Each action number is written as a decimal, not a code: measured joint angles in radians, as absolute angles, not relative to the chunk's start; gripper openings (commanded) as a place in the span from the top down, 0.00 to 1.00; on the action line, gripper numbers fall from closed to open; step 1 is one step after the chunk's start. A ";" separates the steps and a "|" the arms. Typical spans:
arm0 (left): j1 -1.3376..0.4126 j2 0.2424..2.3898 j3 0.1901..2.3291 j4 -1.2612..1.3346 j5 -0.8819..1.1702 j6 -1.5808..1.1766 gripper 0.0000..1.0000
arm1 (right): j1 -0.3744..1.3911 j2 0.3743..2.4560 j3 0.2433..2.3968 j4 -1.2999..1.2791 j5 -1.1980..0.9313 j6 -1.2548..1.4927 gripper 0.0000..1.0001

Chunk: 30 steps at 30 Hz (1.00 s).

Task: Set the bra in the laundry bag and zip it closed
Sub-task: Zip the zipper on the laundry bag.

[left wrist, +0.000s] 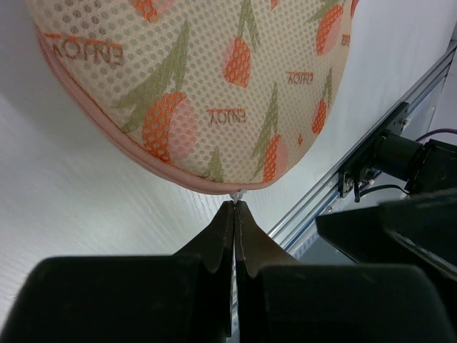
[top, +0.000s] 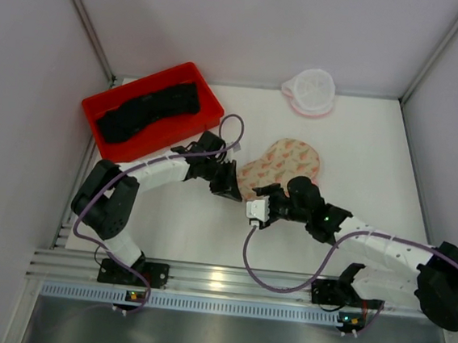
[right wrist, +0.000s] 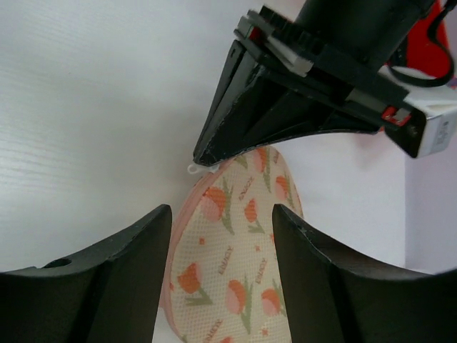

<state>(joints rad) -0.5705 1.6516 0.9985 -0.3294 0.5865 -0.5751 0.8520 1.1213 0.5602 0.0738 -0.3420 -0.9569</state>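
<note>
The black bra (top: 145, 111) lies in a red bin at the back left. A round white mesh item with pink edging lies at the back edge, apart from both grippers. My left gripper (top: 229, 189) (left wrist: 235, 207) is shut on the small white zip pull (left wrist: 235, 194) at the tip of the peach patterned mesh laundry bag. My right gripper (top: 279, 194) (right wrist: 221, 214) is open, its fingers on either side of that bag, facing the left gripper (right wrist: 207, 153).
The red bin (top: 212, 97) stands at the back left by the wall. Grey walls close in the table on three sides. A metal rail (top: 218, 280) (left wrist: 378, 121) runs along the near edge. Purple cables loop off both arms.
</note>
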 measured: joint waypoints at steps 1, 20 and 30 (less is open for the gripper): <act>-0.572 1.652 0.999 -0.327 0.587 -0.579 1.00 | 0.855 1.134 0.556 0.079 -0.334 -0.955 0.43; -0.547 1.652 0.999 -0.314 0.591 -0.577 1.00 | 0.855 1.274 0.543 0.142 -0.222 -0.975 1.00; -0.470 1.652 0.998 -0.314 0.588 -0.519 1.00 | 0.835 1.084 0.402 0.148 -0.240 -1.044 1.00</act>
<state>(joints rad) -0.4698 1.6516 0.9981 -0.3141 0.5877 -0.5190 0.8352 1.0836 0.4023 0.1478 -0.2401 -1.0439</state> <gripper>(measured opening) 0.012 0.020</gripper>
